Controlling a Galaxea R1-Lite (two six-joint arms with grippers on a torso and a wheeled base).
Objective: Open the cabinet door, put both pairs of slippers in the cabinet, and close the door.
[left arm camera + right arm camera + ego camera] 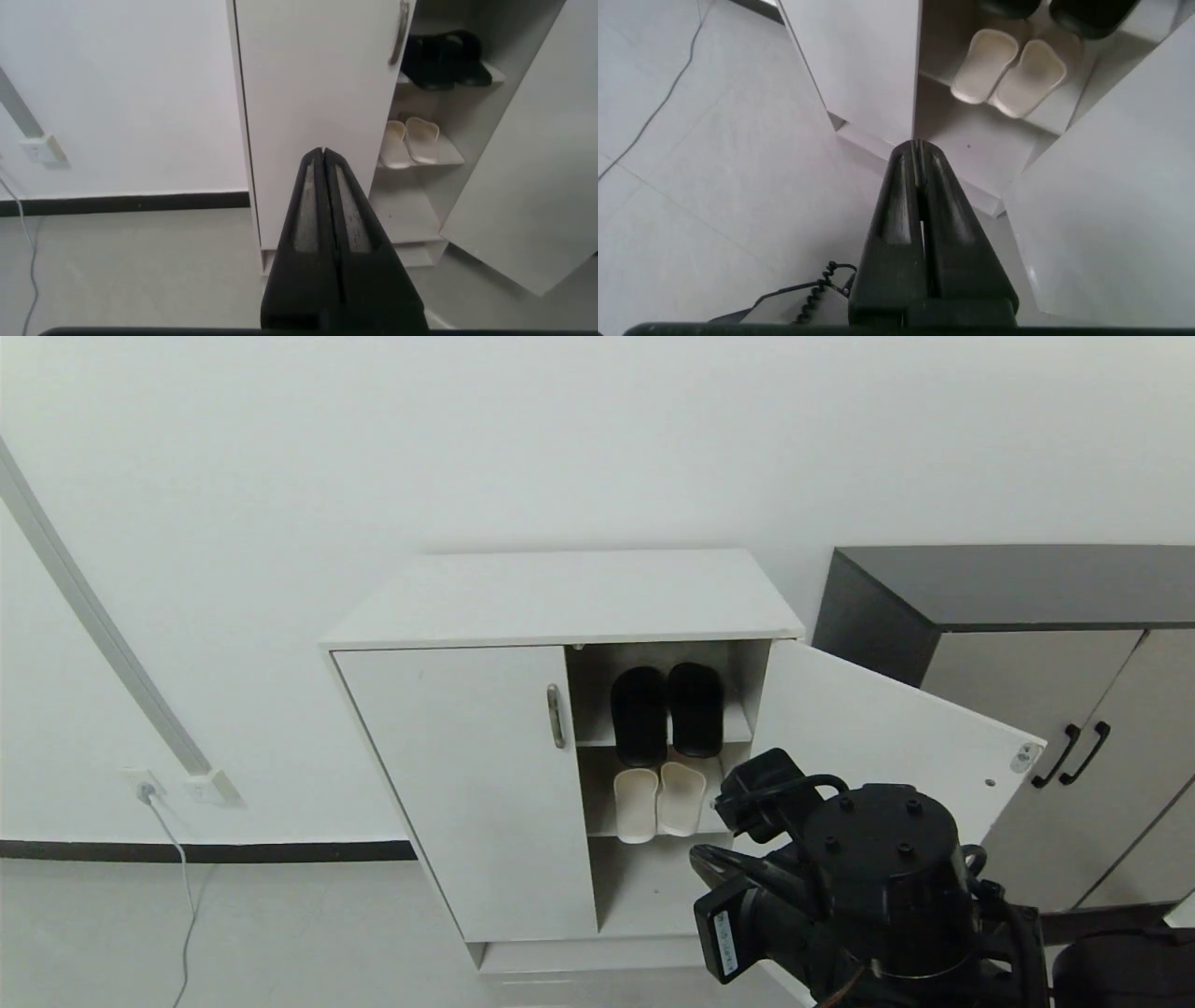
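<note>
We see the white cabinet [560, 597] standing against the wall, its left door [467, 784] closed and its right door [878, 737] swung wide open toward the robot's right. Both pairs of slippers are inside the open half. The black slippers [667, 709] lie side by side on the upper shelf, their long axes running front to back. The white slippers [658, 800] sit on the shelf just below, also side by side and lengthwise into the cabinet. Their open heel ends face outward at the shelf's front edge and their toes point toward the back. Which end of the black pair faces out we cannot tell.

The left gripper [322, 154] is clenched with nothing in it, in front of the closed left door. The right gripper [920, 145] is likewise pressed closed and empty, above the floor before the cabinet's open side, near the open door.

A grey cabinet [1027, 588] with a dark top stands to the right.
</note>
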